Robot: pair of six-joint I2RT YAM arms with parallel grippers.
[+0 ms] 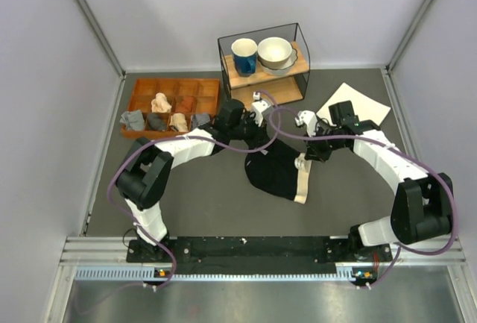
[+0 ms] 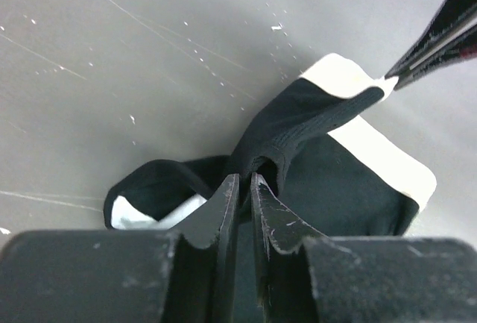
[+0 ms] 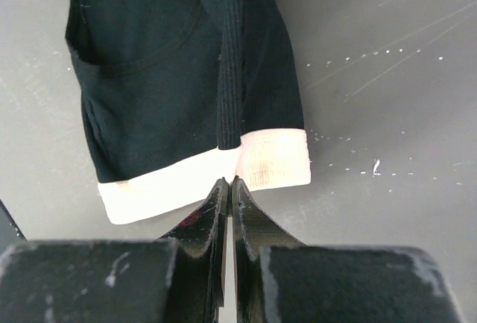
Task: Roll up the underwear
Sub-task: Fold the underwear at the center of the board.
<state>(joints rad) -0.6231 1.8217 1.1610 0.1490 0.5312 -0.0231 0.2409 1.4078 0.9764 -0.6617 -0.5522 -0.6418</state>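
The black underwear (image 1: 277, 174) with its cream waistband (image 1: 302, 181) lies on the dark table between the two arms. My left gripper (image 1: 257, 146) is shut on a bunched fold of the black fabric (image 2: 257, 160) at the garment's far left edge. My right gripper (image 1: 308, 151) is shut on the edge of the cream waistband (image 3: 223, 172), where a folded strip of fabric (image 3: 257, 99) overlaps the garment. The fabric hangs stretched between the two grips. In the left wrist view the right gripper's fingers (image 2: 436, 43) pinch the waistband's corner.
A wooden tray (image 1: 141, 95) with small rolled garments stands at the back left. A wire-framed shelf (image 1: 262, 77) with a blue mug and white bowls stands at the back centre. A white sheet (image 1: 356, 103) lies at the back right.
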